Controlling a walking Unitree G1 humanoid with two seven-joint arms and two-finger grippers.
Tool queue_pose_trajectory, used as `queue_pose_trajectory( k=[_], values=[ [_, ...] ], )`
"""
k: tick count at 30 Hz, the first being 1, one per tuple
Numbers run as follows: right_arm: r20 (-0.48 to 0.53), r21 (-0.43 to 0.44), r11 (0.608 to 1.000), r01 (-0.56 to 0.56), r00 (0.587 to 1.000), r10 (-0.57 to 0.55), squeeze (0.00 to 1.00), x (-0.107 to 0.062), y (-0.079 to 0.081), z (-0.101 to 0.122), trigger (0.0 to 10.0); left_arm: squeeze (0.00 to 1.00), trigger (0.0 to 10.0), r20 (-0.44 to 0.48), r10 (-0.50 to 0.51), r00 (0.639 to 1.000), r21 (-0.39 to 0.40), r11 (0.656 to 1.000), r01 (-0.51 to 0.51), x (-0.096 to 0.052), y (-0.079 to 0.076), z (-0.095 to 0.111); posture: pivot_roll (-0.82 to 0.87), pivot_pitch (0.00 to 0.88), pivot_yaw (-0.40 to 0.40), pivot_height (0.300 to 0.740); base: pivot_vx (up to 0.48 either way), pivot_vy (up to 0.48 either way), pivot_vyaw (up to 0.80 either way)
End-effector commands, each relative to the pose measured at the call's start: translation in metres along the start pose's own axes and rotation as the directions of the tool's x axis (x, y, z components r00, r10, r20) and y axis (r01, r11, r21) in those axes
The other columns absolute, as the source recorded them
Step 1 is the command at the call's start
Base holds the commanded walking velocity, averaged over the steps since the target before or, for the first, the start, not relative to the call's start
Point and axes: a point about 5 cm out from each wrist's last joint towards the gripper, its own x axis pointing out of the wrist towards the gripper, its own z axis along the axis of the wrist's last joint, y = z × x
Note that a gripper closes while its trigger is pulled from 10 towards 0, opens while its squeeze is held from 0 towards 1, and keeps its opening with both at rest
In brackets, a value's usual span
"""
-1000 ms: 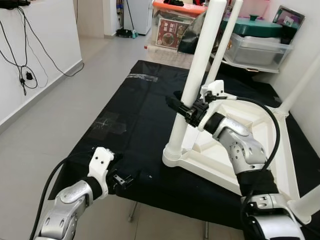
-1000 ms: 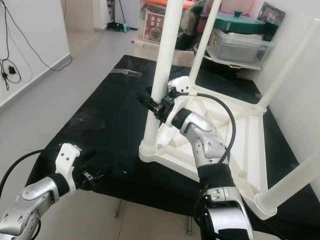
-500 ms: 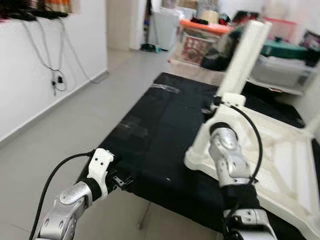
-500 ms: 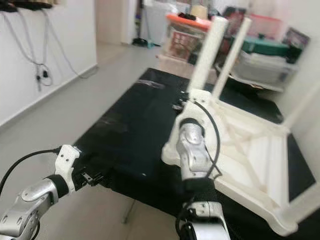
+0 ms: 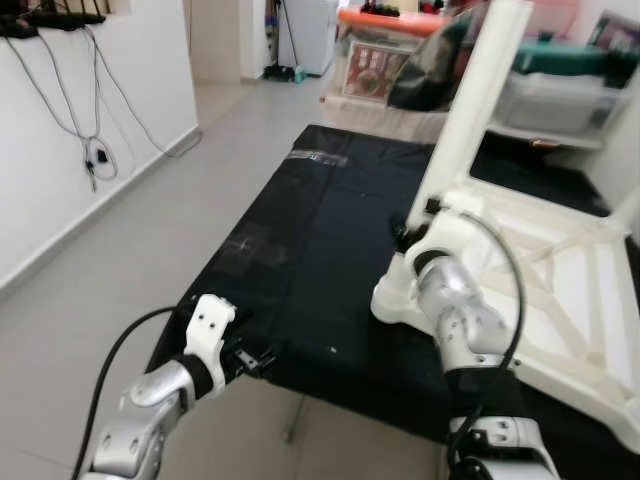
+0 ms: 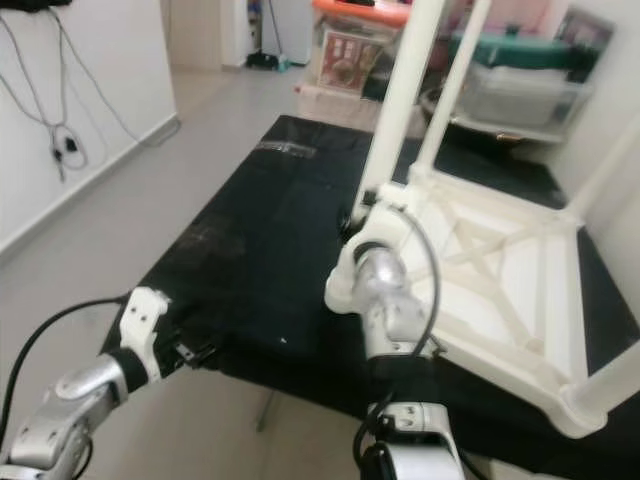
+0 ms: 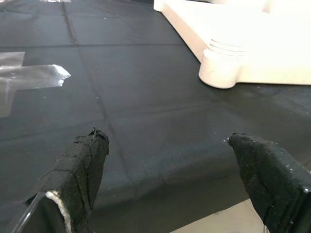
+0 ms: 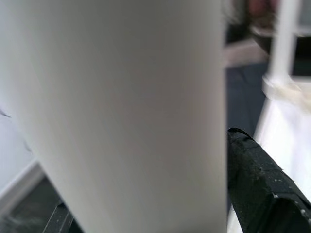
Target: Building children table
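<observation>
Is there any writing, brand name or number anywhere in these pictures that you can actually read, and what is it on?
None can be read.
The red printed box at the far end of the room carries a picture and some print, too small and blurred to read.
The white table, its near leg and the black cloth show no lettering.
The left tool and right tool show no markings.

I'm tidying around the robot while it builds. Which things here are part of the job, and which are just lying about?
Part of the job:
white table frame
table leg at the right hand
left hand, open

Lying about:
storage boxes
wall cables
clear tape
</observation>
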Motion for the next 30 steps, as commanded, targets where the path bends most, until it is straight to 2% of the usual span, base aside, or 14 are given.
queue_pose_trajectory(
  k=[1, 4, 10, 12, 13, 14, 15, 17, 18, 22, 23, 25, 27, 30],
  values=[
    [-0.014, 0.021, 0.999, -0.049, 0.999, 0.05, 0.0, 0.0, -0.001, 0.0, 10.0, 0.0, 10.0, -0.013, -0.013, 1.0, -0.004, 1.0, 0.013, 0.002, -0.003, -0.003, 0.09, 0.0, -0.133, 0.74, 0.0, 0.0, 0.0],
    [0.033, -0.005, 0.926, -0.377, 0.926, 0.377, 0.0, 0.002, 0.009, 0.019, 10.0, 0.0, 10.0, -0.007, -0.011, 1.0, -0.005, 1.0, 0.011, 0.003, -0.003, -0.003, 0.1, 0.0, -0.136, 0.74, 0.0, 0.0, 0.0],
    [0.002, -0.026, 0.872, -0.488, 0.873, 0.488, 0.0, 0.002, 0.016, 0.016, 10.0, 0.0, 10.0, -0.008, -0.011, 1.0, -0.003, 1.0, 0.011, 0.003, -0.003, -0.003, 0.1, 0.0, -0.14, 0.74, 0.0, 0.0, 0.0],
    [-0.051, -0.075, 0.747, -0.66, 0.751, 0.659, 0.0, -0.007, 0.04, 0.002, 10.0, 0.0, 10.0, -0.005, -0.009, 1.0, 0.0, 1.0, 0.009, 0.004, -0.002, -0.002, 0.11, 0.0, -0.148, 0.74, 0.0, 0.0, 0.0],
    [-0.051, -0.075, 0.747, -0.66, 0.751, 0.659, 0.0, -0.007, 0.04, 0.002, 10.0, 0.0, 10.0, -0.005, -0.009, 1.0, 0.0, 1.0, 0.009, 0.004, -0.002, -0.002, 0.11, 0.0, -0.148, 0.74, 0.0, 0.0, 0.0],
    [-0.07, -0.103, 0.719, -0.687, 0.726, 0.684, 0.0, -0.009, 0.046, -0.003, 6.7, 0.0, 10.0, -0.004, -0.009, 1.0, 0.0, 1.0, 0.009, 0.004, -0.002, -0.002, 0.12, 0.0, -0.15, 0.74, 0.0, 0.0, 0.0],
    [-0.07, -0.103, 0.719, -0.687, 0.726, 0.684, 0.0, -0.009, 0.046, -0.003, 6.7, 0.0, 10.0, -0.004, -0.009, 1.0, 0.0, 1.0, 0.009, 0.004, -0.002, -0.002, 0.12, 0.0, -0.15, 0.74, 0.0, 0.0, 0.0],
    [-0.081, -0.13, 0.721, -0.681, 0.732, 0.677, 0.0, -0.008, 0.052, -0.009, 0.0, 0.0, 10.0, -0.004, -0.009, 1.0, 0.001, 1.0, 0.009, 0.003, -0.002, -0.002, 0.12, 0.0, -0.151, 0.74, 0.0, 0.0, 0.0],
    [-0.078, -0.128, 0.731, -0.67, 0.742, 0.666, 0.0, -0.006, 0.052, -0.01, 0.0, 0.0, 10.0, -0.004, -0.009, 1.0, 0.001, 1.0, 0.009, 0.003, -0.002, -0.002, 0.12, 0.0, -0.151, 0.74, 0.0, 0.0, 0.0],
    [-0.078, -0.107, 0.885, -0.453, 0.891, 0.447, 0.0, 0.006, 0.034, -0.02, 0.0, 0.0, 10.0, -0.008, -0.013, 1.0, -0.002, 1.0, 0.013, 0.003, -0.003, -0.004, 0.11, 0.0, -0.144, 0.74, 0.0, 0.0, 0.0],
    [-0.078, -0.107, 0.885, -0.453, 0.891, 0.447, 0.0, 0.006, 0.034, -0.02, 0.0, 0.0, 10.0, -0.008, -0.013, 1.0, -0.002, 1.0, 0.013, 0.003, -0.003, -0.004, 0.11, 0.0, -0.144, 0.74, 0.0, 0.0, 0.0],
    [-0.13, -0.158, 0.985, -0.074, 0.99, 0.053, 0.0, 0.015, 0.001, -0.031, 0.0, 0.0, 10.0, -0.01, -0.015, 1.0, -0.002, 1.0, 0.015, 0.002, -0.003, -0.004, 0.11, 0.0, -0.139, 0.74, 0.0, 0.0, 0.0],
    [-0.146, -0.199, 0.925, 0.323, 0.924, -0.354, 0.0, 0.006, -0.041, -0.047, 0.0, 0.0, 10.0, -0.011, -0.018, 1.0, -0.001, 1.0, 0.018, 0.003, -0.003, -0.004, 0.1, 0.0, -0.136, 0.74, 0.0, 0.0, 0.0],
    [-0.154, -0.21, 0.838, 0.504, 0.829, -0.537, 0.0, -0.012, -0.065, -0.063, 0.0, 0.0, 10.0, -0.012, -0.021, 1.0, -0.002, 1.0, 0.021, 0.004, -0.003, -0.004, 0.1, 0.0, -0.133, 0.74, 0.0, 0.0, 0.0]
  ],
)
